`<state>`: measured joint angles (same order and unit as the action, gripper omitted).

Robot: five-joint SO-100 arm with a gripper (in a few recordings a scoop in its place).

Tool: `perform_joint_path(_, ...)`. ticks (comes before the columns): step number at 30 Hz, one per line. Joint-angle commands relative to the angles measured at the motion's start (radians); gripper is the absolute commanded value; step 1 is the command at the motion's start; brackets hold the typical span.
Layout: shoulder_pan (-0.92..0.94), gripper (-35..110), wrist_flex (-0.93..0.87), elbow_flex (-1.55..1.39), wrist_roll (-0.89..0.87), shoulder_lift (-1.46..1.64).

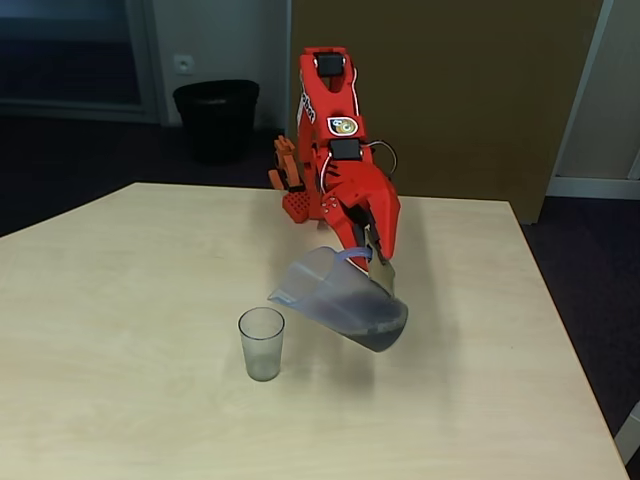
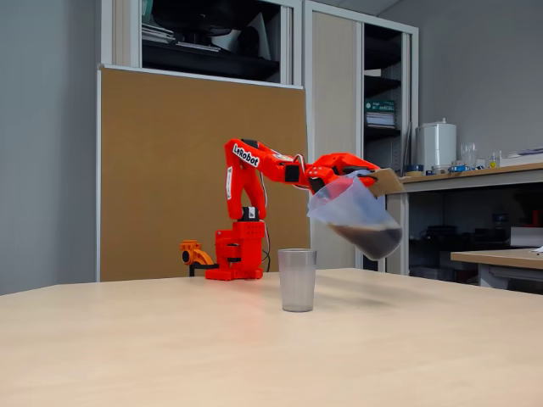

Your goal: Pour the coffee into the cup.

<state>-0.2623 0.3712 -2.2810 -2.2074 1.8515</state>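
Pale wooden counter (image 1: 120, 300) carries the cup (image 1: 261, 343); I have the pincer (image 1: 372, 258) pinching the jug (image 1: 345, 300) by its handle, tilted spout-down just beside it, coffee (image 2: 369, 240) pooled low, not yet flowing.

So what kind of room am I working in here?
Most likely an office or lab room: a light wooden table, tall cabinets with shelves of folders, a pinboard partition, and a black waste bin on dark carpet.
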Motion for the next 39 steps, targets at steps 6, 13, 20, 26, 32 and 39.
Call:
perform_joint_path(6,0.015,0,0.127,-0.048,-0.107,0.032)
perform_joint_path(13,0.026,0,0.184,-0.097,-0.144,0.046)
perform_joint_path(20,0.032,0,0.219,-0.118,-0.183,0.055)
perform_joint_path(26,0.032,0,0.244,-0.126,-0.207,0.052)
perform_joint_path(32,0.029,0,0.272,-0.132,-0.238,0.051)
perform_joint_path(39,0.029,0,0.296,-0.133,-0.285,0.043)
